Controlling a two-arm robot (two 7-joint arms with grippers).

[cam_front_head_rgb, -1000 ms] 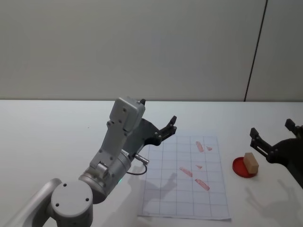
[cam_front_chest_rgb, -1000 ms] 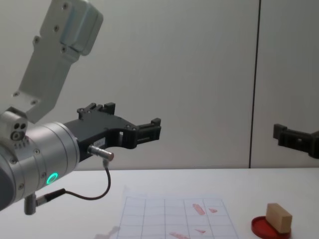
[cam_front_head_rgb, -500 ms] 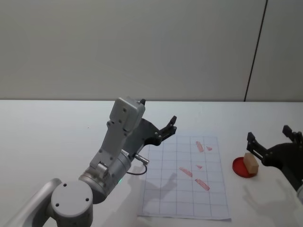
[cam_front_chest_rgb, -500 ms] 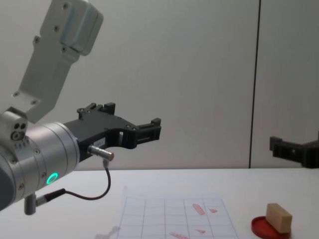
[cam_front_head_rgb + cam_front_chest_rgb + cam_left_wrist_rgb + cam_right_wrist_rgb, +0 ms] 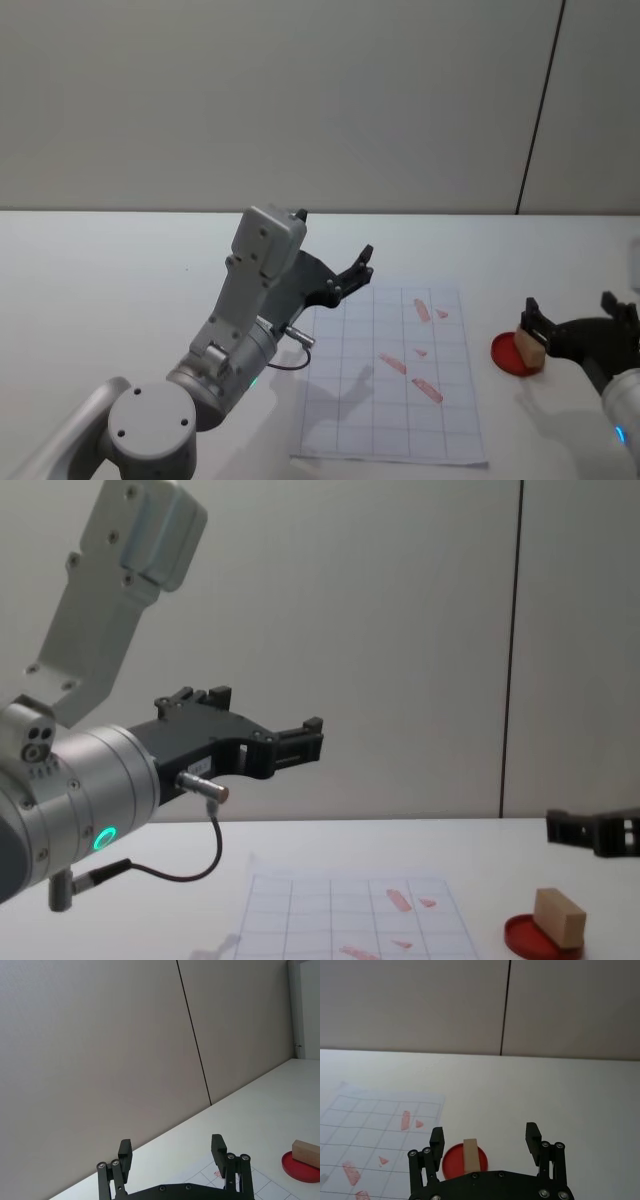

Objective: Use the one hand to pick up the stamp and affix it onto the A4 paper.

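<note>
Pickup pending: right gripper [image 5: 485, 1132], fingers spread, hovers with the stamp [image 5: 470, 1154] just ahead on the red dish [image 5: 451, 1164], A4 paper [image 5: 350, 400] off to its left, pressing not yet done; left gripper [image 5: 171, 1144] idle aloft, likewise spread.

Tan wooden stamp [image 5: 531, 347] resting on red dish [image 5: 506, 358], gridded A4 paper [image 5: 350, 420] flat nearby

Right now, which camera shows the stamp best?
Chest view: the stamp sits whole and unobstructed on the red dish. Head view has it partly behind the right gripper. Right wrist view sees it end-on, base hidden; left wrist view catches it at the frame edge.
</note>
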